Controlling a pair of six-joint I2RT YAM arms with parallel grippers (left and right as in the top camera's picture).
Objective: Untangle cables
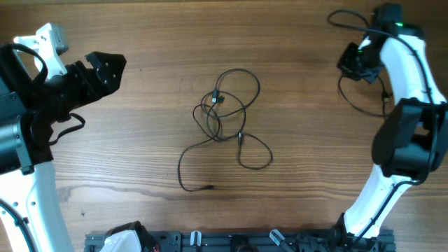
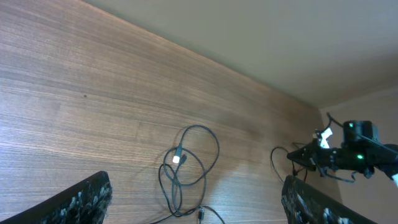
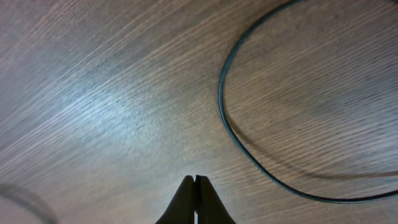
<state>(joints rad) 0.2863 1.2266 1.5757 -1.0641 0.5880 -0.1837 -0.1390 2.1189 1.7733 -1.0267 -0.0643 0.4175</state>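
Observation:
A tangle of thin dark cables (image 1: 225, 112) lies at the table's middle, with loops, small plugs and a loose end trailing toward the front. It also shows in the left wrist view (image 2: 186, 168). My left gripper (image 1: 105, 68) is open and empty at the left, well apart from the tangle; its two fingers frame the left wrist view (image 2: 196, 202). My right gripper (image 1: 352, 61) is shut and empty at the far right, its fingertips pressed together (image 3: 196, 180). A separate dark cable (image 3: 249, 149) curves over the wood beside it.
The right arm's own cable loop (image 1: 360, 98) hangs in the air at the far right. A black rail with clamps (image 1: 238, 241) runs along the table's front edge. The table top is brown wood (image 1: 140, 140).

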